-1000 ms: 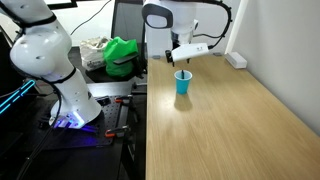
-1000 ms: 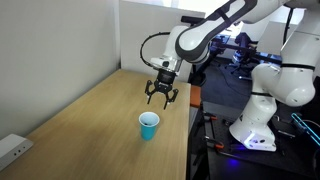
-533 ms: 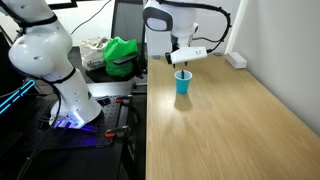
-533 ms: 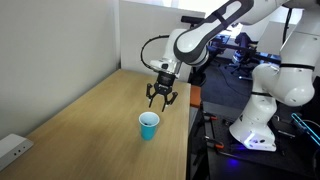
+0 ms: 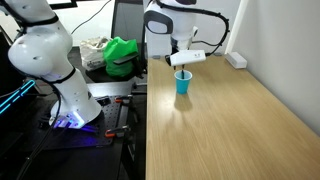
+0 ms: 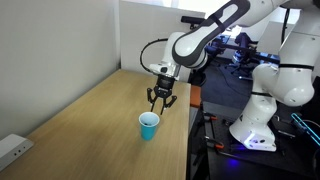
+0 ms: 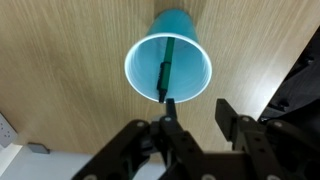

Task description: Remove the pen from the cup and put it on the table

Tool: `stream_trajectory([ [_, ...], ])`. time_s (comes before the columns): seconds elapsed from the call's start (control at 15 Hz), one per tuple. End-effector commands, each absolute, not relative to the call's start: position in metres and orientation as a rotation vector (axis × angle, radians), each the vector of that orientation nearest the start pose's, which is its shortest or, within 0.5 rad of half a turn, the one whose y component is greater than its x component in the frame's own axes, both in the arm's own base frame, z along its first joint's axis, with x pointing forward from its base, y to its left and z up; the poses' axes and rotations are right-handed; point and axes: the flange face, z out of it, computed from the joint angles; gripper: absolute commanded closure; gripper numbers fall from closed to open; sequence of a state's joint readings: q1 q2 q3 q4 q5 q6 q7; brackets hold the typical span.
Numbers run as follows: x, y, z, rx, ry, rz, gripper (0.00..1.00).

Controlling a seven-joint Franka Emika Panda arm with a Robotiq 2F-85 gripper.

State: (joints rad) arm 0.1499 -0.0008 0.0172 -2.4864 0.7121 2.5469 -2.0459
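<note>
**Open gripper above the blue cup, pen inside**

In the wrist view the gripper (image 7: 195,106) fills the near edge, its fingers spread apart and holding nothing. Just beyond it stands the blue cup (image 7: 196,58), seen from above, with the green pen (image 7: 163,72) leaning inside against the wall. Both exterior views show the gripper (image 5: 186,60) (image 6: 162,100) hanging over the cup (image 5: 182,83) (image 6: 149,126), clear of its rim. The cup stands upright on the wooden table (image 5: 235,120). A white power strip (image 5: 236,60) lies at the table's far edge.
</note>
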Motion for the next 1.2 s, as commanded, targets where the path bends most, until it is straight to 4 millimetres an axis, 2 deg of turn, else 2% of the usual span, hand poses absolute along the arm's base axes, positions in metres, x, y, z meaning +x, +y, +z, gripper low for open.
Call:
stream_trajectory([
  [0.0, 0.481, 0.073, 0.284, 2.247, 2.36, 0.629, 0.55],
  [0.67, 0.512, 0.078, 0.261, 2.243, 2.352, 0.609, 0.57],
  [1.13, 0.517, 0.082, 0.242, 2.262, 2.365, 0.596, 0.6],
])
